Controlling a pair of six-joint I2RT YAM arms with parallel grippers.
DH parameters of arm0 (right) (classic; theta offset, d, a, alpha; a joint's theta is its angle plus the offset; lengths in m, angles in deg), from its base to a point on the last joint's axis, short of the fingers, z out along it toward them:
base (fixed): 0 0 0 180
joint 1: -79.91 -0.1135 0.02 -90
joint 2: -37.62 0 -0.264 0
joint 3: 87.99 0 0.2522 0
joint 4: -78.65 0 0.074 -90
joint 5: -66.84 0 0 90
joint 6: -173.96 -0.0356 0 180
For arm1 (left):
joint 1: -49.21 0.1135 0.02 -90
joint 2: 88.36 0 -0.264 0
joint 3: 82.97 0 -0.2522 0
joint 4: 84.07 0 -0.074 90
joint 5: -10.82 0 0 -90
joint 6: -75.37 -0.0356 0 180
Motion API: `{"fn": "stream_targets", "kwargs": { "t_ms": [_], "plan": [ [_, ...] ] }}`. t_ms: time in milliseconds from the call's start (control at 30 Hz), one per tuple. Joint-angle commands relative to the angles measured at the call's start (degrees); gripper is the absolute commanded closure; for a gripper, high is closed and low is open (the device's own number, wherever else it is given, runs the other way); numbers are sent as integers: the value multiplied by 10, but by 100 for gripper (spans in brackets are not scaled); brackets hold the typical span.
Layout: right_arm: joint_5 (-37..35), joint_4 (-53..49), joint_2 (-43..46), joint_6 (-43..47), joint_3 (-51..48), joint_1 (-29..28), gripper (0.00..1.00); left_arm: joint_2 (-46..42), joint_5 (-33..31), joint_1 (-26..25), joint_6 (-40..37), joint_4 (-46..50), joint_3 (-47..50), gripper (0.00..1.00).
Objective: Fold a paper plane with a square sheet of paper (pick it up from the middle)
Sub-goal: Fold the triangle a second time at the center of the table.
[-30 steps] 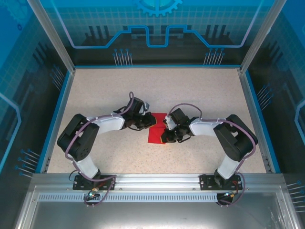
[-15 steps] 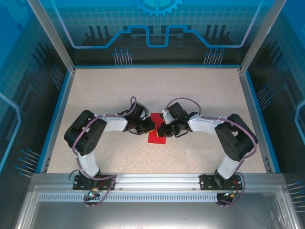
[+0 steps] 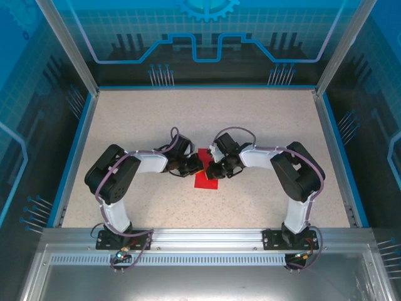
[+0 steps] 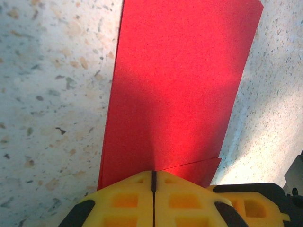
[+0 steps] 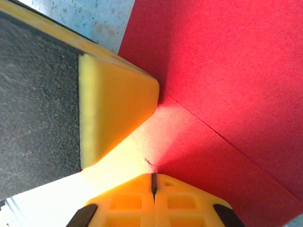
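CENTRE OF THE BENCH (image 3: 250, 119): My two arms bend inward and meet over the sheet of paper (image 3: 207, 180), bright red, which lies on the speckled surface between them. My left arm (image 3: 147, 162) reaches in from the left and my right arm (image 3: 266, 155) from the right. The two sets of jaws stand just beside each other over the paper's middle, so red shows above and below them from the overhead camera.

From my left wrist, the sheet appears folded to a long, narrow rectangle running away from the camera. A loose layer shows as a thin slanted edge at the near end. My left jaws are closed, the yellow fingertips (image 4: 128, 201) pressed together with a dark seam between them. The near end of the paper meets their tips. Whether any paper is caught in that seam I cannot tell.

From my right wrist, my right jaws are likewise closed tight, with the yellow fingertips (image 5: 182, 203) together. Their tip touches the red surface where a small nick marks it, and again I cannot tell if paper is pinched. One yellow finger (image 5: 116, 106) from my left side, dark along its outer face, sits with its tip on the paper, up and to the left. A straight layer edge runs from that tip toward the lower right.
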Motion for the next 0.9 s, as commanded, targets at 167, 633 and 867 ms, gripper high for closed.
{"fn": "stream_targets", "kwargs": {
  "t_ms": [167, 633, 867],
  "plan": [
    [16, -43, -5, 45, -17, 2, 100, 25, -57, -2, 1, 99, -2, 94],
    [33, -65, 63, 80, -125, 21, 100, 38, -91, -5, 24, 130, 1, 96],
    [29, -71, 97, 68, -157, 21, 100, 36, -92, -5, 25, 130, 2, 96]
  ]
}}
